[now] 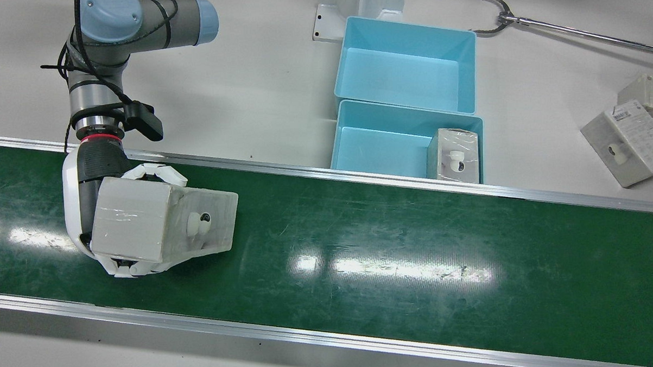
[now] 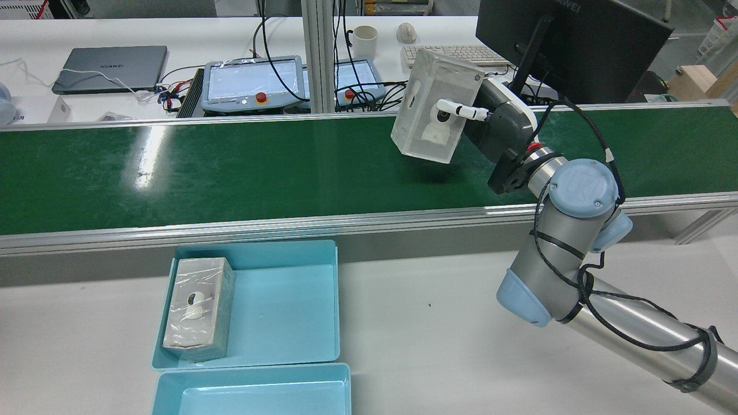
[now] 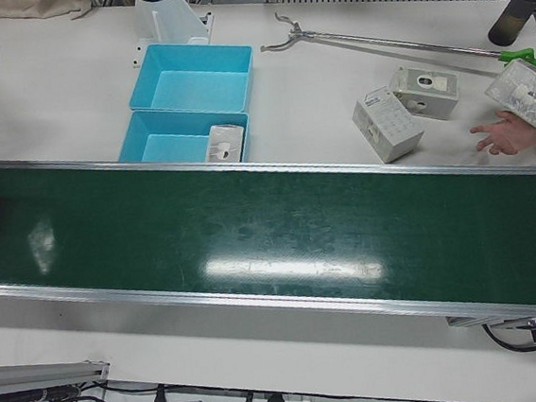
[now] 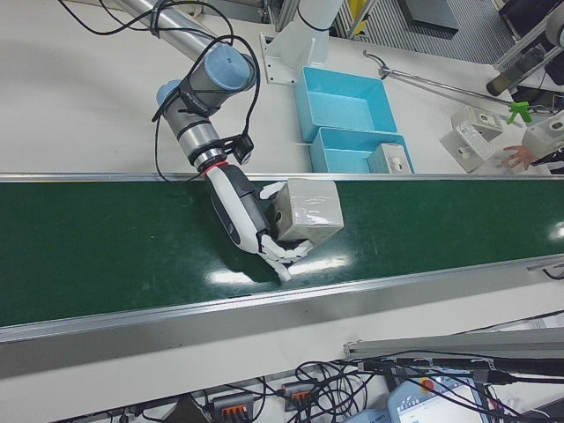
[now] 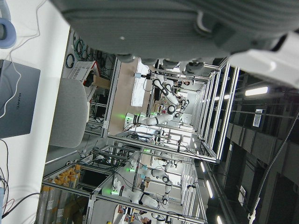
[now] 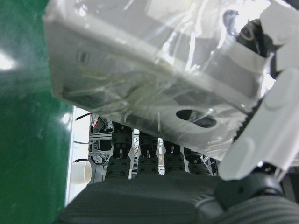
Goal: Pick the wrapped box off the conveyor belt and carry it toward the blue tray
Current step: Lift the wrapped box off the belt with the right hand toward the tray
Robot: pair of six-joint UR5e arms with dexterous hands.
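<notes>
The right hand (image 1: 96, 210) has its fingers wrapped around the wrapped box (image 1: 162, 221), holding it lifted above the conveyor belt (image 1: 394, 246), well apart from the blue tray (image 1: 382, 141). The tray holds another wrapped box (image 1: 456, 156) against one wall; the rest of its floor is bare. A grey laptop (image 2: 109, 68) beyond the belt reads HUAWEI. Of the left hand (image 5: 187, 28) only a grey underside shows; its fingers are open.

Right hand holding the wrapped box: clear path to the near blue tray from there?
Probably yes. The right hand holds the wrapped box lifted above the conveyor belt, and nothing stands between it and the near blue tray. Another box fills one end; the rest is bare.
</notes>
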